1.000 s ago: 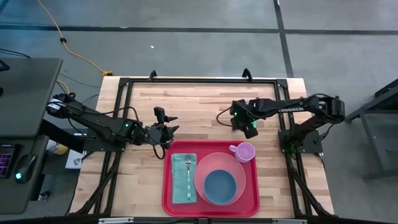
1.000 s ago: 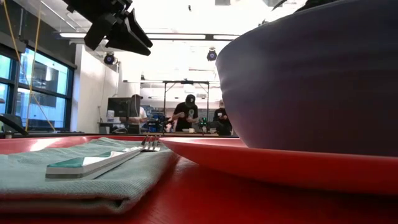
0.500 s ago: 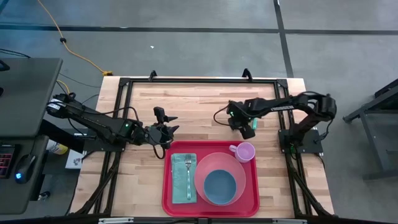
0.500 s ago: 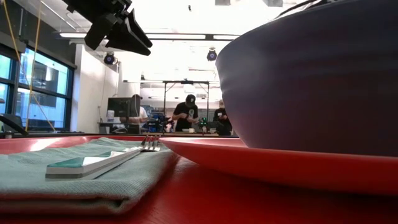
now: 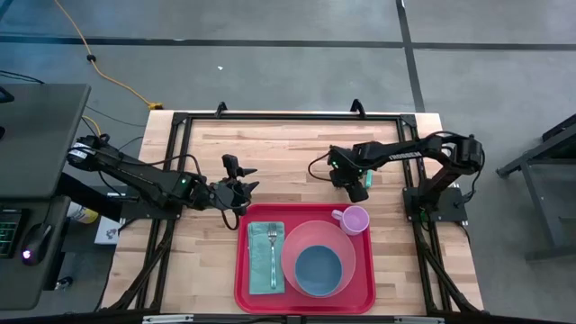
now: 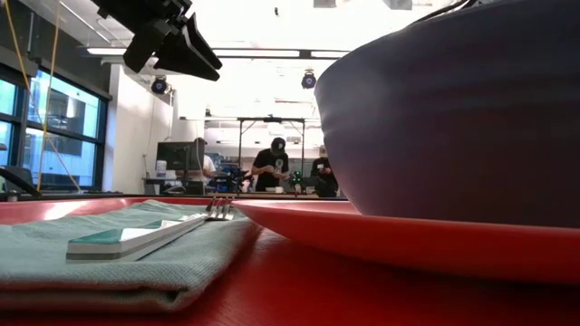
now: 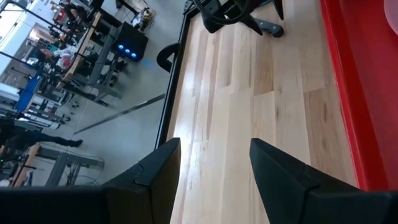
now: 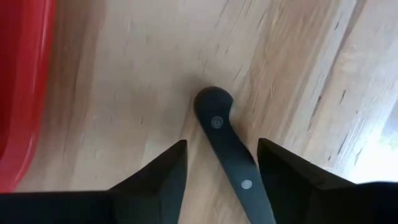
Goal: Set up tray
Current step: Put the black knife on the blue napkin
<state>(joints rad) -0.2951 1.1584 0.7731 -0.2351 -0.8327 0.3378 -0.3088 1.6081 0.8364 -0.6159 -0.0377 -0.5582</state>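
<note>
The red tray [image 5: 245, 297] lies at the table's near middle. It holds a green napkin [image 5: 259, 265] with a fork [image 5: 273, 255] on it, a pink plate [image 5: 292, 245] with a blue bowl [image 5: 318, 270], and a purple cup [image 5: 354, 219]. Just beyond the tray's far right corner, my right gripper [image 5: 358, 187] points down, open. A black riveted handle [image 8: 225, 146] lies flat on the wood between its fingers; a teal part of that utensil shows beside the gripper. My left gripper [image 5: 239, 192] hovers open by the tray's far left corner. My right gripper comes from above with one finger on each side of the black handle, near its rounded end [image 8: 213, 102]. The fingers stand across the handle, which lies flat on the table. I cannot tell whether either finger touches it.
Bare wood lies beyond and beside the tray. A black frame [image 5: 270, 115] runs along the table's far edge. People stand far off in the room [image 6: 276, 167].
My right gripper has sunk toward the table and shifted a little toward the table's left and near edge, its wrist turning slightly. My left gripper has kept still.
</note>
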